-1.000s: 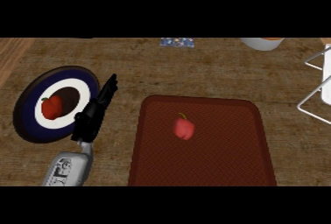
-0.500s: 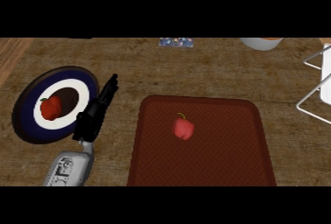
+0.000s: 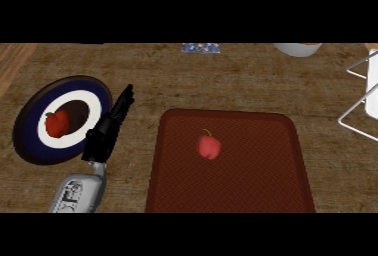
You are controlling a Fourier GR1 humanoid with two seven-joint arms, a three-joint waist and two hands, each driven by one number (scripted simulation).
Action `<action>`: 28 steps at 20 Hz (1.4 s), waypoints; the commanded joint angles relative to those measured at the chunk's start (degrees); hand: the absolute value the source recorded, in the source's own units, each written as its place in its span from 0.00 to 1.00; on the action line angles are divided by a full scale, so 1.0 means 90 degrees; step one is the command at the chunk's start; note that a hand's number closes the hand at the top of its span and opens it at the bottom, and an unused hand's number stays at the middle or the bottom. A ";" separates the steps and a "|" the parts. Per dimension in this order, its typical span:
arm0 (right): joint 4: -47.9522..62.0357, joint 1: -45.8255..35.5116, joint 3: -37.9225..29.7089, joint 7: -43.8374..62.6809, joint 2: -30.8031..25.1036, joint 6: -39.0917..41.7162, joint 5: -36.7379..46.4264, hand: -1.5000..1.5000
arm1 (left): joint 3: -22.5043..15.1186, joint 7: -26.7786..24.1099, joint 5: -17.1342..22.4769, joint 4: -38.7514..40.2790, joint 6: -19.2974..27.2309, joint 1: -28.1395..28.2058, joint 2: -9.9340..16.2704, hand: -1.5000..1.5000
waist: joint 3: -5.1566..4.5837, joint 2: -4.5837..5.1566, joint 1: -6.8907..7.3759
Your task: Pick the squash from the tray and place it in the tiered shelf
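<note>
A small red squash (image 3: 209, 146) with a thin stem lies alone near the middle of the dark red tray (image 3: 258, 190). The white wire tiered shelf (image 3: 363, 97) shows only partly at the right edge. My left hand (image 3: 109, 127) stands edge-on to the left of the tray, its fingers straight and pointing away from me, holding nothing, beside the plate's right rim. My right hand shows nowhere in the head view.
A round plate (image 3: 33, 145) with a dark blue rim and white ring holds a red pepper-like fruit (image 3: 57, 123) at the left. A white bowl (image 3: 297, 48) and a small blue patterned object (image 3: 201, 47) sit at the counter's far edge.
</note>
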 commanded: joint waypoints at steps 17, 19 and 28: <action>0.2253 -0.1289 -0.0010 -0.0365 -0.0070 0.1424 0.0662 0.00 | 0.0034 -0.0118 0.0057 -0.0176 -0.0021 0.0291 0.0002 0.50 | 0.0012 -0.0015 -0.0025; 0.2262 -0.1591 -0.0046 0.0035 -0.0203 0.1770 0.0580 0.00 | 0.0195 0.0222 0.0175 0.0015 -0.0153 -0.0242 0.0116 0.50 | 0.0012 0.0017 -0.0056; 0.3165 -0.2549 -0.1047 0.2097 -0.0514 0.2205 -0.0536 0.00 | 0.0025 0.0111 0.0046 0.0010 -0.0066 -0.0149 -0.0020 0.50 | 0.0016 0.0042 0.0054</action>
